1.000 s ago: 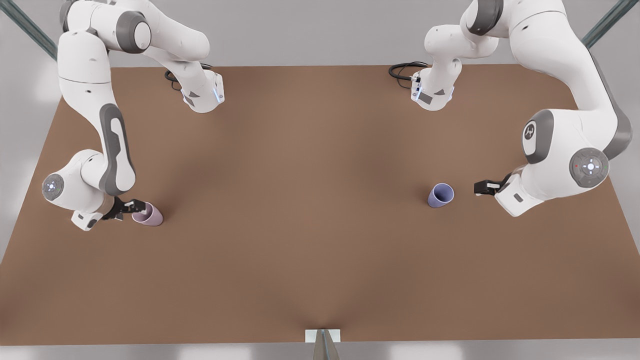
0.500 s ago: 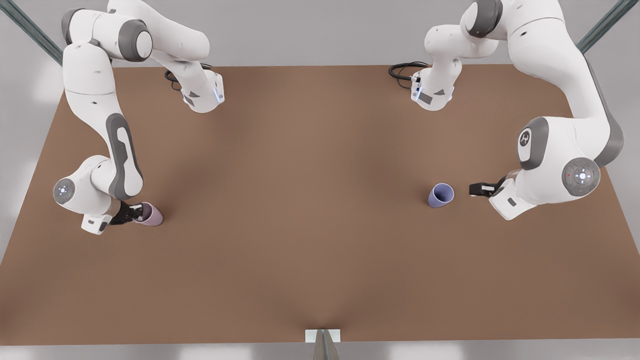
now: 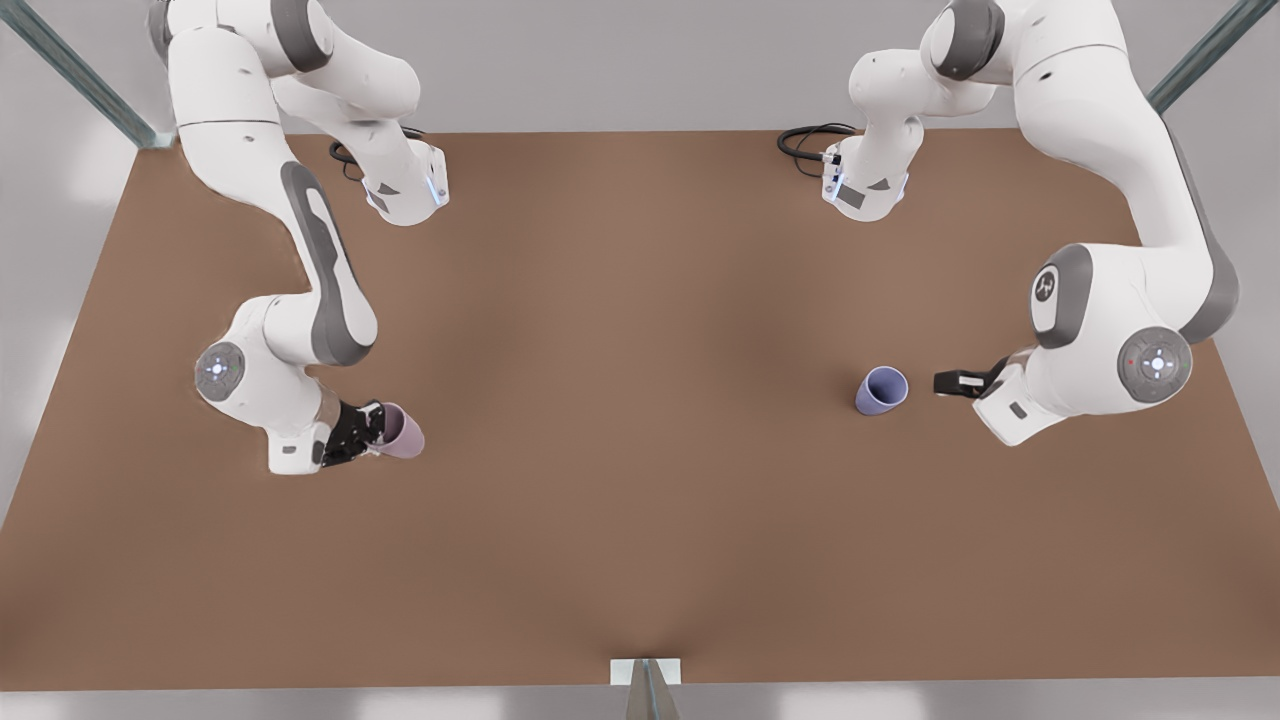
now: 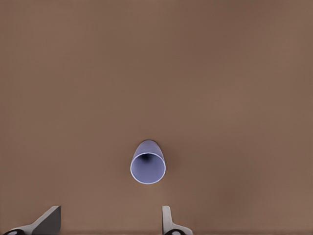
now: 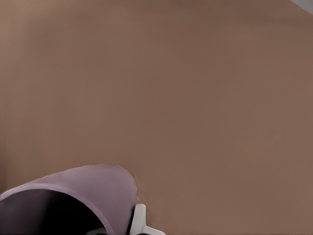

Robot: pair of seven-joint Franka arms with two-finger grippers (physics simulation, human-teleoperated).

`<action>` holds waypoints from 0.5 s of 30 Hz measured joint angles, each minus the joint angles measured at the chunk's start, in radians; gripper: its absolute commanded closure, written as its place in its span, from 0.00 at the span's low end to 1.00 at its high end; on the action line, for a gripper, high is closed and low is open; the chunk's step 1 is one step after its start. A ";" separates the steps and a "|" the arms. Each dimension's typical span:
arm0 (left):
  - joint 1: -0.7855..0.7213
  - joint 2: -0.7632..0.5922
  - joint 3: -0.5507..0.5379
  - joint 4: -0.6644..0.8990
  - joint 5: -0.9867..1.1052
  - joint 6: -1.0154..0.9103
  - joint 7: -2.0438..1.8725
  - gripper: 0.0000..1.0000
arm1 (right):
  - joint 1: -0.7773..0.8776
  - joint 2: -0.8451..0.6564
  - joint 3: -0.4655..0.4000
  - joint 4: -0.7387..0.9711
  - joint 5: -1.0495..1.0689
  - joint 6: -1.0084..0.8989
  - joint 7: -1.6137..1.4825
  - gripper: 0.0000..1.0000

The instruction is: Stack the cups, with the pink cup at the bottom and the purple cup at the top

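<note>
The right gripper [image 3: 372,432] has its jaws closed on the rim of the pink cup [image 3: 403,432], one finger [image 5: 139,219] pressed against the outside of the cup wall as the right wrist view shows, with the mauve wall and dark mouth of the cup right up against the camera. In the front view this gripper is at the front view's left, over the brown table [image 3: 620,500], and the pink cup hangs tilted from it, its mouth turned toward the gripper and its base pointing toward the front view's right; whether the base touches the table I cannot tell. The left gripper [image 3: 948,382] is at the front view's right with its jaws spread wide and nothing between them; in the left wrist view both fingertips [image 4: 49,220] stand well apart on either side of the picture. The purple cup [image 3: 882,389] stands upright on the table just beside this gripper, toward the front view's left of it, free of the fingers; the left wrist view looks down into its open mouth [image 4: 147,168]. The two cups are well apart across the table, not stacked.
</note>
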 measured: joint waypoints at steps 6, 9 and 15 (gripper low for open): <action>0.000 0.002 0.000 0.000 -0.001 0.003 0.000 0.00 | 0.538 0.397 -0.072 0.593 0.001 -0.051 0.341 0.79; -0.001 -0.002 0.001 -0.052 -0.012 0.022 0.000 0.00 | 0.685 0.625 -0.166 0.908 0.002 -0.094 0.533 0.79; -0.001 -0.113 0.003 -0.402 -0.039 0.199 0.001 0.00 | 0.722 0.689 -0.197 0.972 0.002 -0.144 0.846 0.79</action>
